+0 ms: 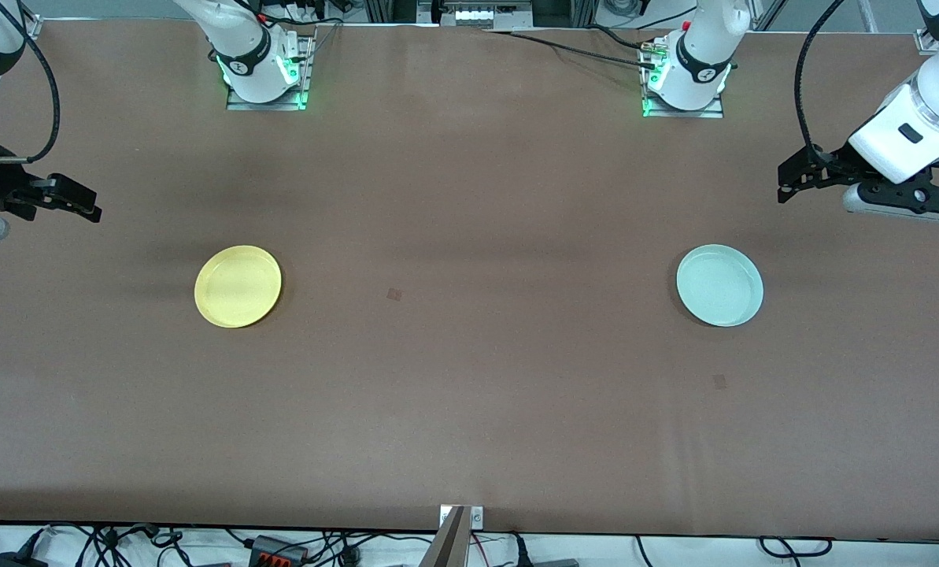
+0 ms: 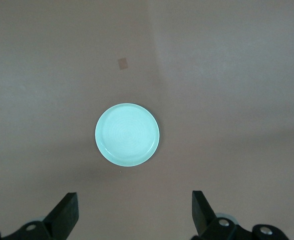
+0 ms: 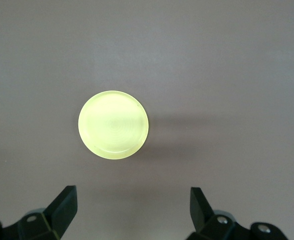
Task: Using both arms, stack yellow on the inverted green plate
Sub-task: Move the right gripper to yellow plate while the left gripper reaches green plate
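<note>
Brown table point(image 1: 469, 394) holds upright, empty yellow point(image 1: 238, 286) and green plate point(image 1: 719, 285).

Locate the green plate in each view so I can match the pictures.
Front view: green plate lies rim up on the brown table, toward the left arm's end.
Left wrist view: green plate at the picture's middle, above the open left pincer.
Right wrist view: not in it.
Shared landmark: small dark square patch near the plate.

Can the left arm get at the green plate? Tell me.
Probably yes. The left end effector hangs open over bare table near the green plate, which lies alone, rim up, with nothing on it.
</note>
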You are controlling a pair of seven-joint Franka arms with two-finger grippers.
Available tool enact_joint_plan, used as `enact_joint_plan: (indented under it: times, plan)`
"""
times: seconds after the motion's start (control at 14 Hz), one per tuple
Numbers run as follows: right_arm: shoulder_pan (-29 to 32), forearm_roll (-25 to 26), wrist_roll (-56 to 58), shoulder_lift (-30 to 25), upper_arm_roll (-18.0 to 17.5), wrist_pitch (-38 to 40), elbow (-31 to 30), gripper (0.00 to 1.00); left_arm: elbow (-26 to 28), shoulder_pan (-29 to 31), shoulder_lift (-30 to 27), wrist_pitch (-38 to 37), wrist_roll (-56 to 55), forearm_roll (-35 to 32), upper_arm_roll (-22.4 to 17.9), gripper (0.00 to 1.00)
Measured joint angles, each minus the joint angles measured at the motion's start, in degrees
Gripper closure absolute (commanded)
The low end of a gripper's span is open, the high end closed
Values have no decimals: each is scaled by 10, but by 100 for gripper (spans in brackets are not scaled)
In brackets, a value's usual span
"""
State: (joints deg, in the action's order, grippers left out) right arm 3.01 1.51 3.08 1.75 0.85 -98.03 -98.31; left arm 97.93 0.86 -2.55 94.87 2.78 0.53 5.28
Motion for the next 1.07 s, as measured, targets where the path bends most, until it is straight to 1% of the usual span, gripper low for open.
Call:
enact_joint_plan:
  times: [0.21,0.36,0.57,0.79,0.93,1.07]
  plan:
    - [0,0,0,14,0,0,0,0,-7,0,1,0,-25,0,0,0]
    - [-1,0,0,34,0,0,-1,0,-20,1,11,-5,-34,0,-1,0]
    - [-1,0,0,69,-1,-9,0,0,-48,2,39,-27,-37,0,-5,0]
    - [-1,-2,0,85,-1,-18,0,0,-59,6,67,-38,-38,0,-7,0]
    - [-1,-14,0,89,-1,-18,0,0,-66,20,93,-38,-38,0,-8,0]
    - [-1,-18,0,93,-1,-19,0,0,-68,48,115,-39,-32,0,-10,0]
